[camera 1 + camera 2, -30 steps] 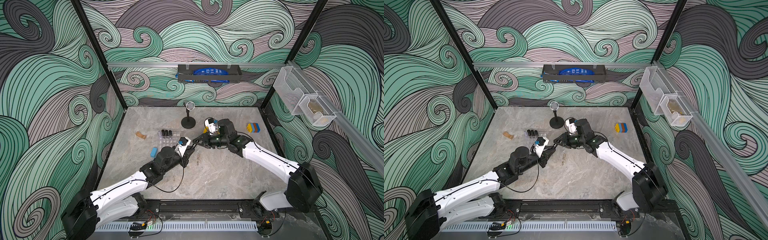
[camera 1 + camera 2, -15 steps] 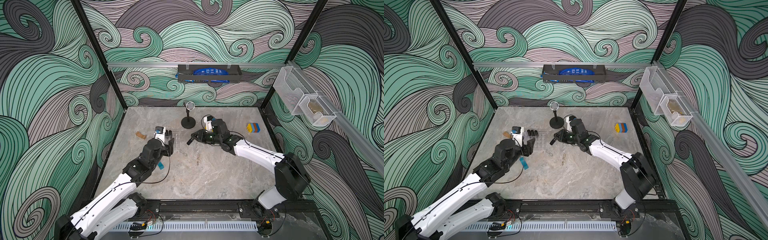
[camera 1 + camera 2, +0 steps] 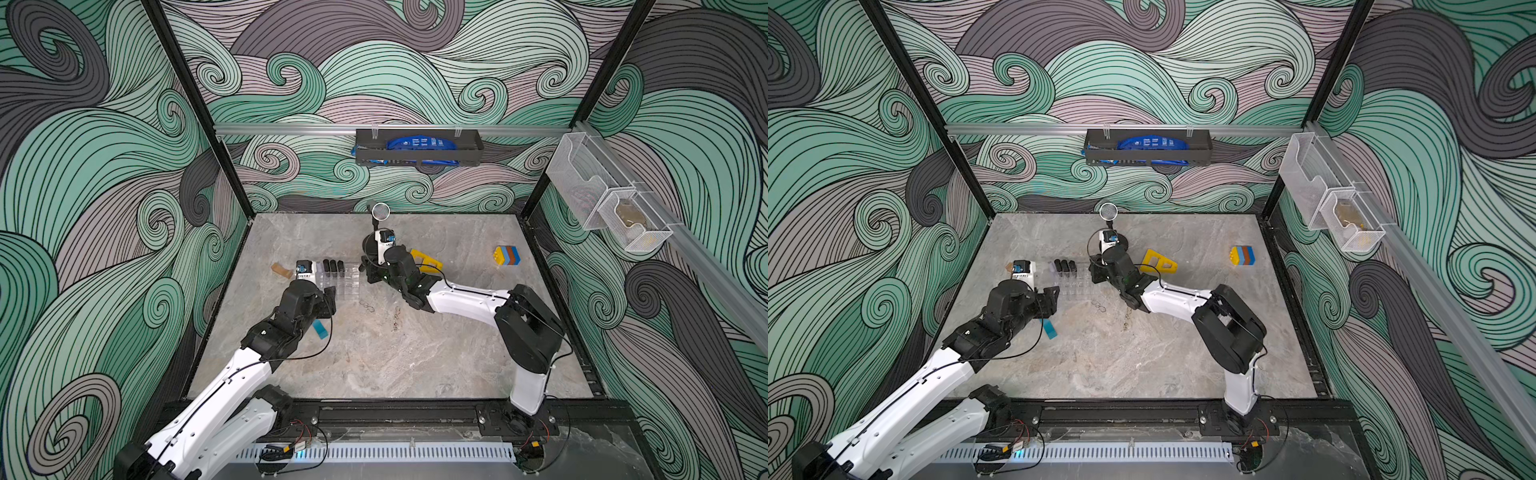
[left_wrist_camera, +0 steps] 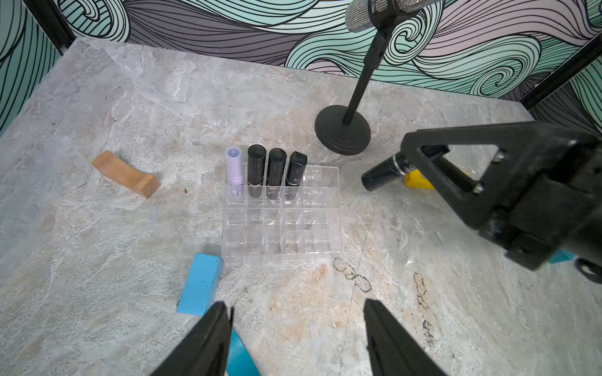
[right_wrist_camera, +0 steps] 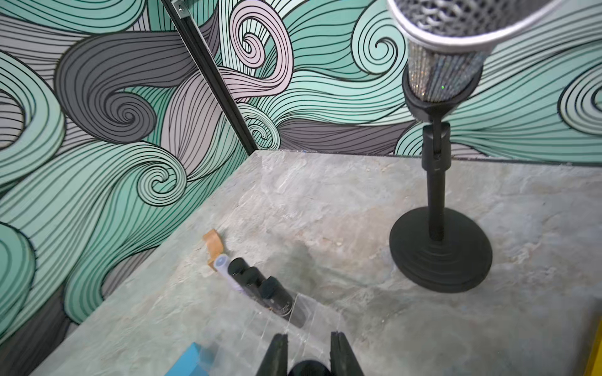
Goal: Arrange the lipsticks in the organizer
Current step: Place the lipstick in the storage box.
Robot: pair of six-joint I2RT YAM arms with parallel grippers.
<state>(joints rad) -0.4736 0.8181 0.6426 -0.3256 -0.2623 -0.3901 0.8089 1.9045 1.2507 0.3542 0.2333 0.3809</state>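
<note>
Light, stiff and glossy by the look of them: hard plastic lipsticks, likely to slip or swivel between hard pads if pinched near an end. Best taken across the middle, by the seam, length crosswise to the fingers, then tipped upright before lowering. Nothing soft or fragile to fear, though the clear thin-walled organizer is probably light enough to skid if snagged on a cell wall by a tube going in crooked

Small black cylinders with shiny flat caps, and a thin pale band around the one in hand. Three standing upright side by side in the organizer's far row, just right of a lilac tube in the leftmost cell; other cells apparently empty. Pinched in the closed right gripper: the fourth lipstick, lying roughly level above the table just right of the organizer, free end pointing left toward it. Left gripper spread open and empty, hovering at the organizer's near side, close to a blue block
</note>
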